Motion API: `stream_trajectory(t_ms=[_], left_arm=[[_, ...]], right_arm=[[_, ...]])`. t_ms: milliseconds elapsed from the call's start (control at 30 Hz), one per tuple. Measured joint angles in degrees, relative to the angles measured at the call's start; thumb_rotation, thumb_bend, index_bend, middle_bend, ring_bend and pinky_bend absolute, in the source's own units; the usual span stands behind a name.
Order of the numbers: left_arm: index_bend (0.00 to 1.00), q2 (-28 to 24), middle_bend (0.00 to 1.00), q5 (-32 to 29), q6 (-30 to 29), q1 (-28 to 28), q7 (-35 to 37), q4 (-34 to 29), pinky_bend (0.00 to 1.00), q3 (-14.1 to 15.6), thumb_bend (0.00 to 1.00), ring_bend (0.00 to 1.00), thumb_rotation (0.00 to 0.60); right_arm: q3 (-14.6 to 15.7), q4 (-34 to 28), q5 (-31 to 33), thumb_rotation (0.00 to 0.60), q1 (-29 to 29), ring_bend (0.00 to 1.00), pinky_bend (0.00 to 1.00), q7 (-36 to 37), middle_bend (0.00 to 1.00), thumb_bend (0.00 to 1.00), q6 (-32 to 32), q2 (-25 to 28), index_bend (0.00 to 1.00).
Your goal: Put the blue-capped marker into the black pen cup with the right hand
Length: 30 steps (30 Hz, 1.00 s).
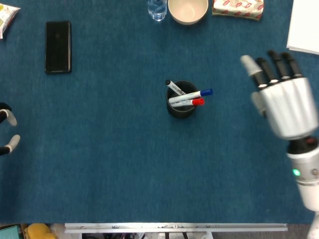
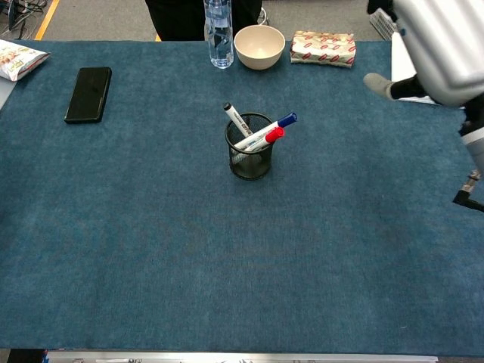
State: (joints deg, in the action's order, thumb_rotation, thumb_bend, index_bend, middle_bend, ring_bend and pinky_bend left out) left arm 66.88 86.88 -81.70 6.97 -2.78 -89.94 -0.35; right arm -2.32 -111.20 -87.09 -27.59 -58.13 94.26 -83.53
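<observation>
The black mesh pen cup (image 1: 181, 106) (image 2: 249, 155) stands mid-table. The blue-capped marker (image 1: 202, 93) (image 2: 284, 121) leans inside it, cap pointing right, just above a red-capped marker (image 1: 197, 102) (image 2: 273, 134); a black-capped marker (image 1: 172, 85) (image 2: 232, 115) leans the other way. My right hand (image 1: 281, 97) (image 2: 435, 45) hovers well to the right of the cup, fingers spread, holding nothing. My left hand (image 1: 6, 130) shows only as fingertips at the left edge of the head view.
A black phone (image 1: 58, 40) (image 2: 88, 94) lies at the far left. A water bottle (image 2: 218, 34), a cream bowl (image 2: 259, 46) and a red-patterned packet (image 2: 324, 47) line the back edge. A white notebook (image 1: 304, 27) sits back right, a snack bag (image 2: 19, 57) back left.
</observation>
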Motion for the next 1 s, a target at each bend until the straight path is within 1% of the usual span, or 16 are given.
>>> stream_trajectory(t_ms=[167,467,733,1000], left_arm=[[0.52,0.3,0.35,0.07,0.27,0.1,-0.16,0.15,0.54,0.14,0.19,0.28,0.6],[0.52,0.72,0.35,0.27,0.15,0.18,-0.26,0.4,0.54,0.15,0.19,0.28,0.6],[0.52,1.03,0.35,0.48,-0.49,0.12,-0.16,0.67,0.54,-0.02,0.19,0.28,0.6],[0.53,2.52,0.35,1.83,-3.65,-0.33,1.52,2.41,0.52,-0.75,0.19,0.28,0.6]], right_arm=[[0.96,0.98,-0.09,0.6,5.0,0.25,0.27,5.81,0.4,0.14,3.23,3.74,0.27],[1.28,4.87,2.16,0.6,12.46,0.25,0.27,14.98,0.4,0.14,6.49,8.45,0.27],[1.25,6.74,3.11,0.6,16.96,0.25,0.27,20.69,0.4,0.14,8.35,11.5,0.27],[0.31,9.66,4.39,0.6,20.19,0.25,0.27,31.18,0.4,0.14,8.59,12.96,0.28]])
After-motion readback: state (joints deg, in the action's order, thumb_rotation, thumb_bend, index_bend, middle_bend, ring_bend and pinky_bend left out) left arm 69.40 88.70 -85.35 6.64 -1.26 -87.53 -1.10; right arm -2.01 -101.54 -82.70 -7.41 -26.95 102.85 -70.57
